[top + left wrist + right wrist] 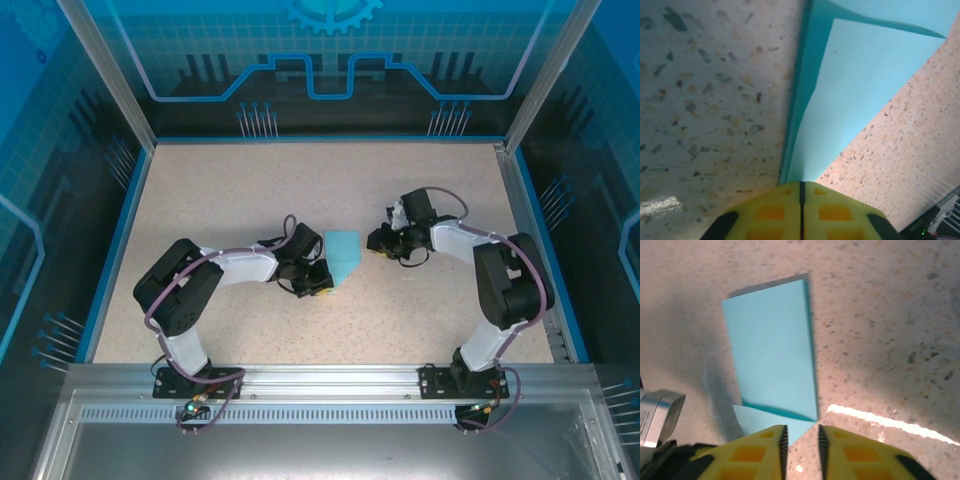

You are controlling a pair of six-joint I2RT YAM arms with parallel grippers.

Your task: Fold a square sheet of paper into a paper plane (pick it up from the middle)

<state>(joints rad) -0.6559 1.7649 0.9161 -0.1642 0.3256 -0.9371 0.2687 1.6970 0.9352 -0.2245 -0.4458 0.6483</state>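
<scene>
- Top external view: my left gripper sits at the pointed near end of the folded square sheet of paper, mid-table. The fingertips are too small to read there.
- Left wrist: my yellow fingers are clenched on the paper's narrow end, its tip hidden in their seam.
- Right wrist: my right gripper is released, jaws slightly parted above a folded corner, with the finger bases cut off.
- Speckled beige table, blue printed wall panels, and a metal rail at the near edge.

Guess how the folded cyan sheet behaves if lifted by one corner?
Probably floppy: the sheet is thin, its folded layers not lying fully flat. Likely very light, so a push may slide it across the table.
</scene>
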